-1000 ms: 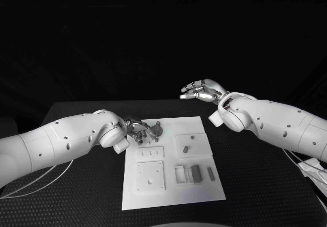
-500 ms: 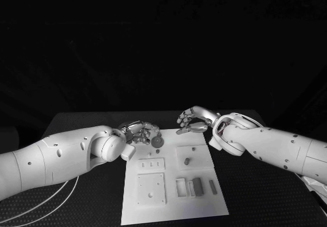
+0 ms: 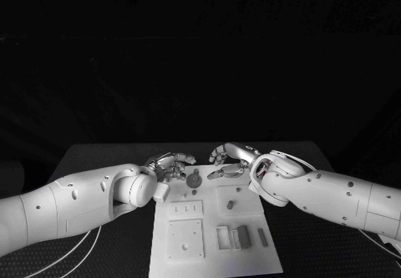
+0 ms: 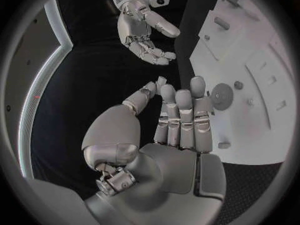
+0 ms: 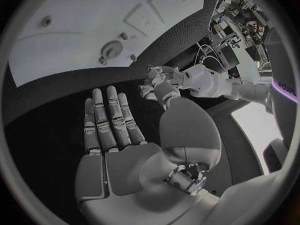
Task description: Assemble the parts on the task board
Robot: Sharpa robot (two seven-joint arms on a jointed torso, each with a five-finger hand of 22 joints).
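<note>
Dim, colourless scene. In the head view the room behind is black, while the board [image 3: 215, 231] and arms catch soft light from above; the worktop [image 3: 100, 162] barely separates from the dark. Shadows are faint. Both wrist views are fisheye circles in dark frames, with the board's straight edges bending strongly. A bright glaring strip sits at the rim of each. Focus is fairly sharp.
</note>
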